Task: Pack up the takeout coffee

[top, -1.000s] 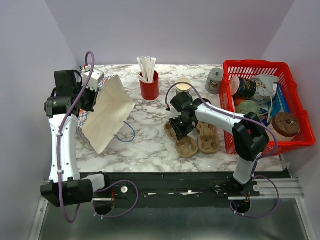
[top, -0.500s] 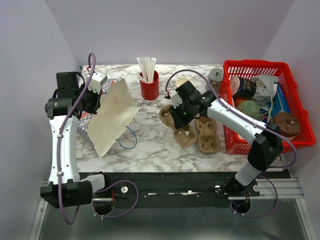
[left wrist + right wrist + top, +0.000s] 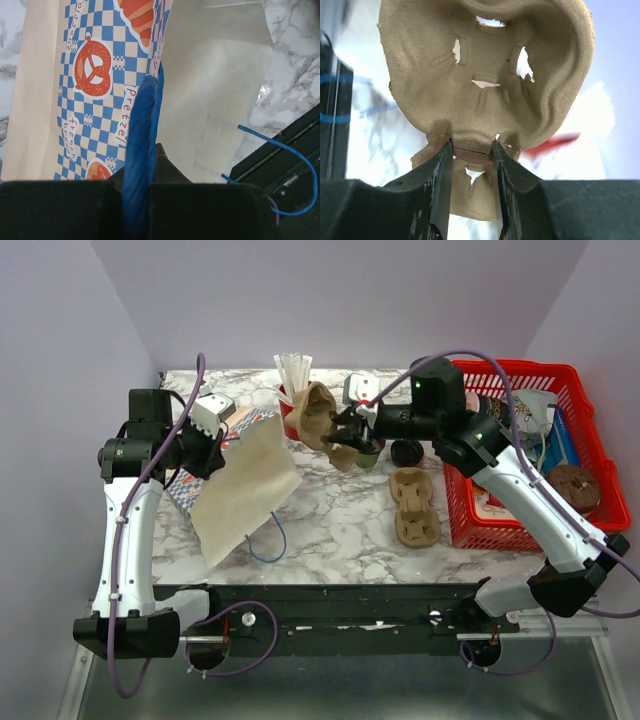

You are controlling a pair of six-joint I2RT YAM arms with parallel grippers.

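Just right of the bag (image 3: 245, 490), whose blue handle (image 3: 142, 125) the left claw (image 3: 145, 185) pinches shut, the right claw (image 3: 472, 147) grips the raised tray (image 3: 318, 418), with the cup (image 3: 371, 453) half-hidden beneath it.

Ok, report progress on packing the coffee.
Done: nothing packed that I can see. In hand: the left claw holds the bag by its blue handle; the right claw holds a tray above the table. Left: the cup, not clearly in view, goes into tray and bag.

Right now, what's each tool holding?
Left tool: closed on the blue handle of the paper bag.
Right tool: closed on a brown pulp tray.
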